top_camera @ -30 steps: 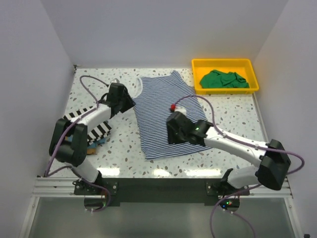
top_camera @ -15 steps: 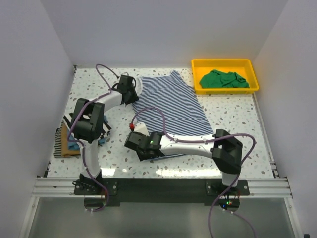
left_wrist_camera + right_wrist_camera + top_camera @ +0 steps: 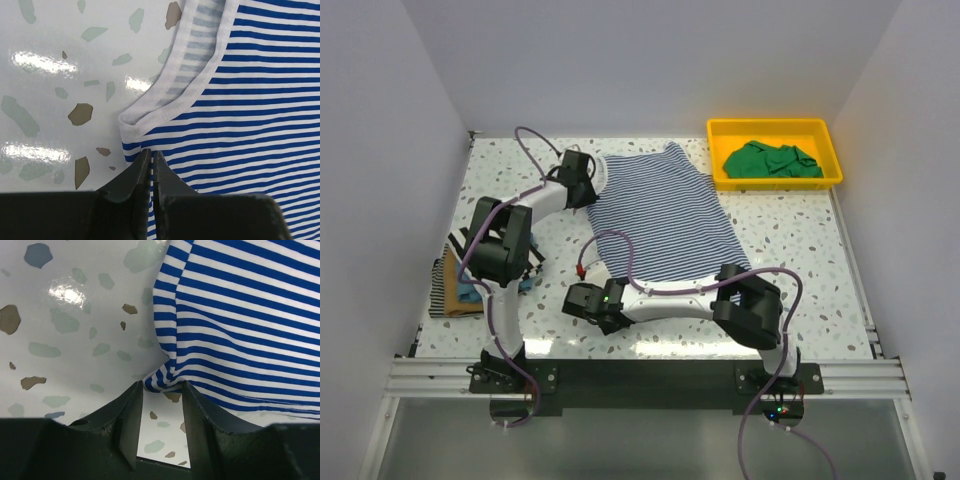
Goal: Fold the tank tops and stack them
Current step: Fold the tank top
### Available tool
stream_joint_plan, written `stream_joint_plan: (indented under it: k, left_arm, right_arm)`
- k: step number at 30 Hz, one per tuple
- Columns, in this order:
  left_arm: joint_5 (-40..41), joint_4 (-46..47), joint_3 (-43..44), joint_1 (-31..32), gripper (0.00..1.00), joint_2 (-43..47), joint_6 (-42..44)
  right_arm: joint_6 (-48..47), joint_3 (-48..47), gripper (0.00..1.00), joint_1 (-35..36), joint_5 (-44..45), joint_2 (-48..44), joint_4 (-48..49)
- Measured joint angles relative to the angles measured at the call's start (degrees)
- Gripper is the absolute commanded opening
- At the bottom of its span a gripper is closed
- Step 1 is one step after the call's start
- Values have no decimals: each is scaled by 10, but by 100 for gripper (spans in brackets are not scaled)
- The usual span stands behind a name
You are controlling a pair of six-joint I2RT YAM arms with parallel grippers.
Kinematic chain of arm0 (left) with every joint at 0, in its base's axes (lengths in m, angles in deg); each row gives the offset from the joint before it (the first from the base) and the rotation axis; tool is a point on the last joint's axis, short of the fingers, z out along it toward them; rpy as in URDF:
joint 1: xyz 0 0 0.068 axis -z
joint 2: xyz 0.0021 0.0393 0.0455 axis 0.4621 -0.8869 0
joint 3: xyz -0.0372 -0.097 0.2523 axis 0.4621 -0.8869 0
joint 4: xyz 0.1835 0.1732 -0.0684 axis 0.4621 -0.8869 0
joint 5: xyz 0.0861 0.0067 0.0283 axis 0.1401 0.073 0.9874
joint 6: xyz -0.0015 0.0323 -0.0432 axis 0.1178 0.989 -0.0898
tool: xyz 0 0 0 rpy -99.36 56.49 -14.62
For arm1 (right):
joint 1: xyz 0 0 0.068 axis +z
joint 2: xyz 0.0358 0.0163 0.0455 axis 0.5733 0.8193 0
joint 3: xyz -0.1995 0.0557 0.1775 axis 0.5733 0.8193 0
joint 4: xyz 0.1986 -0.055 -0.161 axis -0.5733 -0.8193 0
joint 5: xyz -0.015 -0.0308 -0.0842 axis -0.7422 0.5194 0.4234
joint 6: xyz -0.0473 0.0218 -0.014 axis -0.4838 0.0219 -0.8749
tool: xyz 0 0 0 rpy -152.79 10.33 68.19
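The thin navy-white striped tank top (image 3: 665, 215) lies spread flat mid-table. My left gripper (image 3: 584, 192) is at its far-left armhole, jaws shut on the striped cloth (image 3: 250, 100) just below the white hem; the fingertips meet in the left wrist view (image 3: 151, 152). My right gripper (image 3: 582, 302) is at the near-left corner, open, with the bunched striped corner (image 3: 162, 380) right at its fingertips (image 3: 161, 386). The green tank top (image 3: 772, 160) lies crumpled in the yellow tray. A stack with black-white striped, tan and blue tops (image 3: 455, 285) sits at the left edge.
The yellow tray (image 3: 720, 130) stands at the far right corner. The left arm's link hangs over the stack. The right forearm lies along the near hem of the striped top. White walls close in the left, back and right sides.
The right gripper swung from the middle of the striped top to its near-left corner. The left arm reached farther back to the armhole. In the last half second the right gripper crept slightly left.
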Motion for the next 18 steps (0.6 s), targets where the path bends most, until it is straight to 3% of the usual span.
stream_joint_plan:
  k: [3, 5, 8, 14, 18]
  left_arm:
    - [0, 0, 4, 0, 6, 0, 0]
    - [0, 0, 7, 0, 1, 0, 0]
    - [0, 0, 9, 0, 0, 0, 1]
    - [0, -2, 17, -7, 0, 0, 5]
    - [1, -3, 31, -18, 0, 0, 10]
  right_arm:
    - [3, -8, 29, 0, 18, 9, -11]
    - [7, -16, 13, 0, 32, 11, -19]
    - [12, -27, 0, 0, 52, 11, -30]
    - [9, -31, 0, 0, 77, 1, -74]
    - [-30, -32, 0, 0, 75, -56, -117]
